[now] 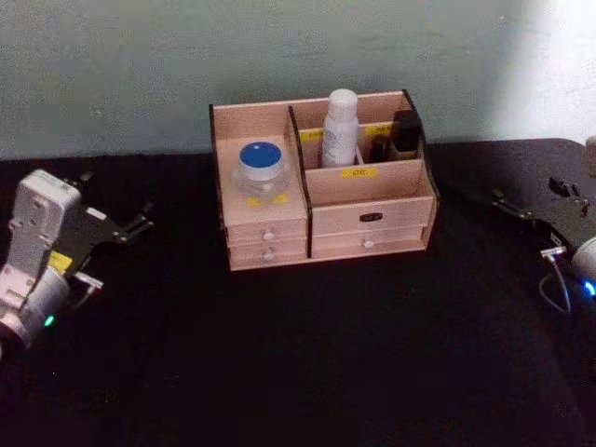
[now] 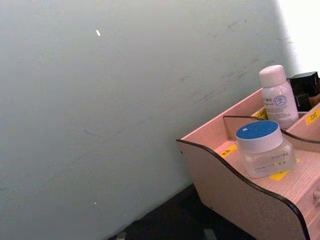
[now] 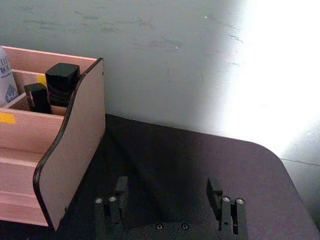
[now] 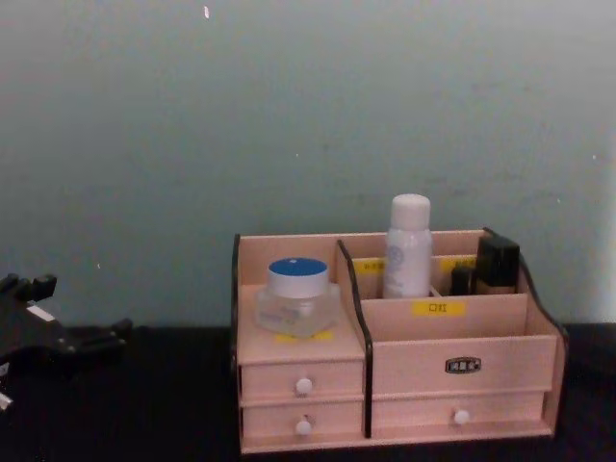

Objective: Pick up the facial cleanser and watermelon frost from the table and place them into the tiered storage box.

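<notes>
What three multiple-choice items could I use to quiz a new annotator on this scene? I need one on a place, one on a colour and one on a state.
1. Where does the watermelon frost stand?
A. On the black table
B. In the left compartment of the tiered storage box
C. In a drawer

2. What colour is its lid?
A. Blue
B. Red
C. Black

3. How is the right gripper?
A. Shut on the facial cleanser
B. Shut on nothing
C. Open, holding nothing

Answers:
1. B: the jar sits on the box's left shelf above the two small drawers.
2. A: a round blue top shows in the head and chest views.
3. C: the right wrist view shows its fingers spread apart over the table, with the cleanser upright in a rear compartment.
</notes>
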You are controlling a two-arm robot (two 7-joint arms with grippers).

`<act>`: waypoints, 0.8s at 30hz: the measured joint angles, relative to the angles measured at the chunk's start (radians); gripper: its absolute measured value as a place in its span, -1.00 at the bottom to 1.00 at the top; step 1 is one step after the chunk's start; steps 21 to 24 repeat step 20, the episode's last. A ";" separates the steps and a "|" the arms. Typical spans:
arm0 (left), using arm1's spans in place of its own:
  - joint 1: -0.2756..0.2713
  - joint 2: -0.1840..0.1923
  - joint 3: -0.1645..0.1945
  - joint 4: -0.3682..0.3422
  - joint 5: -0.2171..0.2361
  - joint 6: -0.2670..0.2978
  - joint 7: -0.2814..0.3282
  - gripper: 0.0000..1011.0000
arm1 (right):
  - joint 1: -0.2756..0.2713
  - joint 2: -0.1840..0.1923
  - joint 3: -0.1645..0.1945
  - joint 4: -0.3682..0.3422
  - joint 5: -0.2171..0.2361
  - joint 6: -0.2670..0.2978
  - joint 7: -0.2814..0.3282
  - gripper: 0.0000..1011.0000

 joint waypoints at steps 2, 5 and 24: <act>0.000 0.000 0.000 0.000 0.000 0.000 0.000 0.98 | 0.000 0.000 0.000 0.000 0.000 0.000 0.000 0.98; 0.000 0.000 0.000 0.000 0.000 0.000 0.000 0.98 | 0.000 0.000 0.000 0.000 0.000 0.000 0.000 0.98; 0.000 0.000 0.000 0.000 0.000 0.000 0.000 0.98 | 0.000 0.000 0.000 0.000 0.000 0.000 0.000 0.98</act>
